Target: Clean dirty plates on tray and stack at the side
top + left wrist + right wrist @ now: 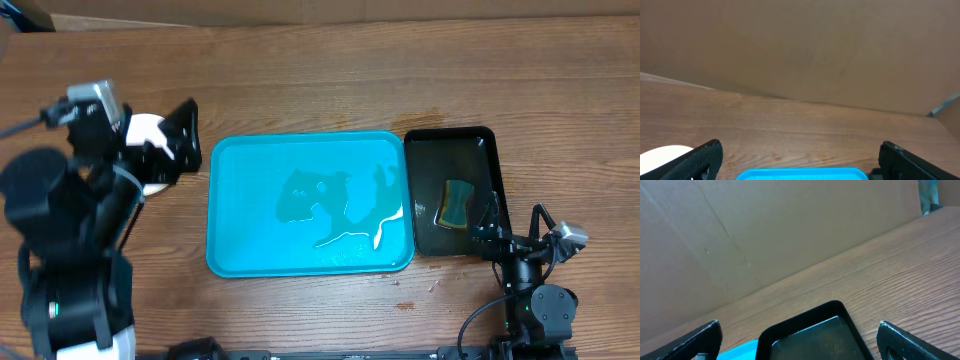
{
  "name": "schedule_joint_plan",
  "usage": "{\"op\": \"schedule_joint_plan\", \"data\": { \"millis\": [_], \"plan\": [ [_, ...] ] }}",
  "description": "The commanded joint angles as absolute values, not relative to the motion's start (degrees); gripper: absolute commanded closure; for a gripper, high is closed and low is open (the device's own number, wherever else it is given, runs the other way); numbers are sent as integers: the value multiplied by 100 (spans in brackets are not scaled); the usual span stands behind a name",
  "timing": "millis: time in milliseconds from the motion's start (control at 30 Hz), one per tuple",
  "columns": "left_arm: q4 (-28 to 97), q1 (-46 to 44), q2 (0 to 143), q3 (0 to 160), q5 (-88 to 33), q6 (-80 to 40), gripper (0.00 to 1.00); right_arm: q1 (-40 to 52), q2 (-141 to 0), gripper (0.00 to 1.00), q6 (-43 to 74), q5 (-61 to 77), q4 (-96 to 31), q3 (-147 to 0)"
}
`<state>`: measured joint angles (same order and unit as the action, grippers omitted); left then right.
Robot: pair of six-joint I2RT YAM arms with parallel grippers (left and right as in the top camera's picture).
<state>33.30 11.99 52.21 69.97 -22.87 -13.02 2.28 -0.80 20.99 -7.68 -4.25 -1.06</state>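
Holding, L gripper (186, 140): nothing. Jaws stand wide apart, and the wrist view shows only wood and the tray edge btw the fingers (702, 159).
L gripper, place: at 9 o'clock of the tray (250, 200), just beside its short side and over the plates. It does not touch them.
Holding, R gripper (800, 347): nothing. Jaws are wide apart too, w/ one dark finger at each lower corner of the wrist view.
R gripper, place: at 5 o'clock of the table (350, 80), near the right edge of the black tray (450, 135) and pointing over it. No contact is seen.
Plates (150, 135): off the tray, on the wood at its 9 o'clock side. Only a white round shape shows under the L arm, so the count cannot be told. No smears visible.
Tray: turquoise, at table centre, no plate on it. A thin water puddle (330, 200) lies from centre toward 4 o'clock.
Black tray: touching or nearly touching the turquoise one at its 3 o'clock side. It looks wet inside.
Sponge (457, 203): in the black tray, toward 6 o'clock.
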Motion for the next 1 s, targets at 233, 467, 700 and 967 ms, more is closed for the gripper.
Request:
{"op": "schedule_joint_plan", "data": {
  "millis": [233,467,700,967],
  "plan": [
    [4950,823,3524,6573,-1863,-1168,0,213,-16,0,2126,-740,-397,-45],
    [4458,327,1723,5251,-1479,-1179,0,213,-16,0,2126,-740,-397,-45],
    [2274,-86,757,3555,-1452,-1177,0,213,-16,0,2126,-740,-397,-45],
    [-1468,-331,338,1791,-1026,-1181,0,213,-16,0,2126,-740,-399,-45]
  ]
}}
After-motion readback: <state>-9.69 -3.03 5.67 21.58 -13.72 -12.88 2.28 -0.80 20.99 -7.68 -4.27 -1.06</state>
